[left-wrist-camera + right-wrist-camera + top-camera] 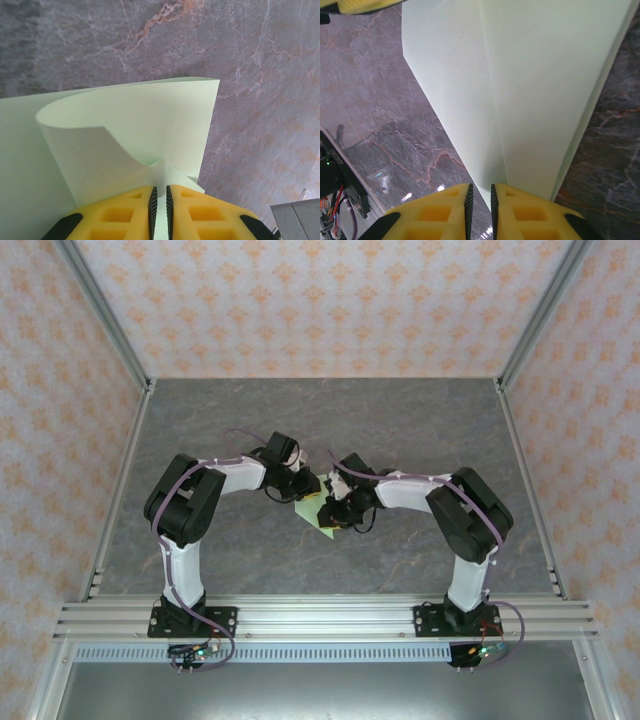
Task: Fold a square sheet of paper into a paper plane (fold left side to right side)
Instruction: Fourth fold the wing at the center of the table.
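From above, you had both arms bent inward over the middle of the grey desk [200, 430], the left gripper [305, 486] and right gripper [336, 502] meeting at the square sheet of paper [318, 518]. On your left wrist camera, the yellow fingers [120, 210] were pinched on the paper, which curled upward. On your right wrist camera, the gripper was slightly open over the paper's pointed corner.
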Controlling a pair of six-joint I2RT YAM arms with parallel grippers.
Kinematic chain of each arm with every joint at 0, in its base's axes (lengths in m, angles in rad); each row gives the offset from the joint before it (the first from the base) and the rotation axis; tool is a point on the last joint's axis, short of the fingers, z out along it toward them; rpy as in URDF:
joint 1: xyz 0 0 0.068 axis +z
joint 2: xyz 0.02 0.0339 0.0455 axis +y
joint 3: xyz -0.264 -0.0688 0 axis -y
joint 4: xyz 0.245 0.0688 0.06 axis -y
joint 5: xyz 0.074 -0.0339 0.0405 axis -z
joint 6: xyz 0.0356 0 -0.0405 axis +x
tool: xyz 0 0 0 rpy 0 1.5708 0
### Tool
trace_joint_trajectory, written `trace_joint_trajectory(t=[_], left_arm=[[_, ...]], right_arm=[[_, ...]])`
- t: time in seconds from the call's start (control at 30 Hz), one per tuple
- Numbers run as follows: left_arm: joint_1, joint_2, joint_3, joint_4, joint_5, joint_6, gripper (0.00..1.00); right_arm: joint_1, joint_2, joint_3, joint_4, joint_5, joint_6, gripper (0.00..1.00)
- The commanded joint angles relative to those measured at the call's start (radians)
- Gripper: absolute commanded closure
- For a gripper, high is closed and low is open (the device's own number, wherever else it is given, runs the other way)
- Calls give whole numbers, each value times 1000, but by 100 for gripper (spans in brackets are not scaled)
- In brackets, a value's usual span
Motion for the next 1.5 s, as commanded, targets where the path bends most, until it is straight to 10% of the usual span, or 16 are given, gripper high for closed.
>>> trace_joint_trajectory(t=[0.0,1.47], left_arm=[[-4,18,-38,-118,-80,28,84],[-1,30,-35,-132,-107,36,86]], right_arm=[[9,27,-31,-36,17,2,79],[18,-144,-308,-114,30,27,94]])
